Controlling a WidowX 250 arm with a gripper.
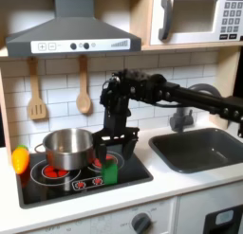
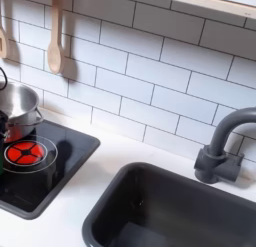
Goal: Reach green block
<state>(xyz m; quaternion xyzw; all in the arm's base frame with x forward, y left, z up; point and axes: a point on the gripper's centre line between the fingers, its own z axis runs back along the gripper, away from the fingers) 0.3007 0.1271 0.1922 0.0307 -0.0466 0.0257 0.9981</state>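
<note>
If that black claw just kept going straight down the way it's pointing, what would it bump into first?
Most likely the green block. In the first exterior view the gripper points down with its fingers apart just above the block on the black stovetop. Depth is hard to judge, so it might land slightly beside it.

The arm point(image 1: 166, 86) was seen in the first exterior view as black throughout, built of blocky, boxy segments joined at bulkier joint housings. A long, slim link was followed by thicker, squarish sections toward the wrist. The gripper point(image 1: 113, 149) was likewise black, formed of two narrow fingers point(image 1: 101, 146) set below a wider crossbar; no markings could be made out, but a black cable could be seen along the arm.
</note>
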